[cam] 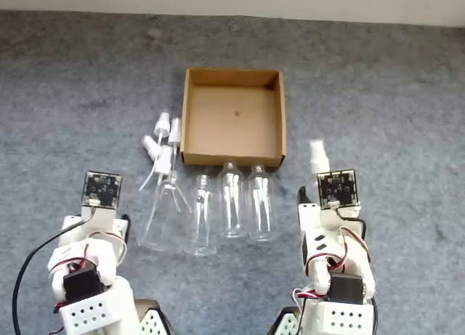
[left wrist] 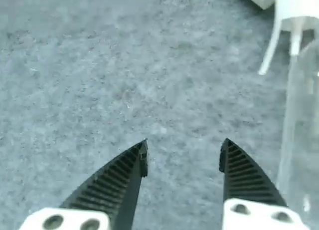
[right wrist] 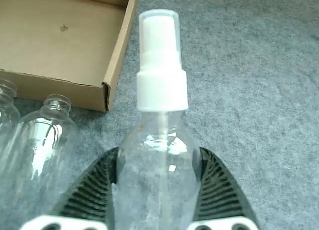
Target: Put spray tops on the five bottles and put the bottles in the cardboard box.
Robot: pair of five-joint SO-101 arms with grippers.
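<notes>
Right pincer (right wrist: 158, 157) pinches a clear plastic bottle (right wrist: 157, 190) already fitted with a white spray top (right wrist: 158, 75). The shallow brown cardboard box (cam: 232, 120) sits ahead of it, off toward the other arm, with no bottle in it yet. Left pincer (left wrist: 184, 150) is spread over the grey carpeted desk (cam: 378, 95), with a cluster of loose white spray tops (cam: 163, 142) ahead of it. Four more clear bottles (cam: 231, 204) lie between the pincers, so roughly one capping looks done, all boxing left.

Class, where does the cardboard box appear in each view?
High view: cardboard box at centre, beyond the bottles.
Right wrist view: its near corner, beside the capped bottle.
Left wrist view: grey carpet and a spray top instead.
Shared landmark: the grey carpet.
</notes>
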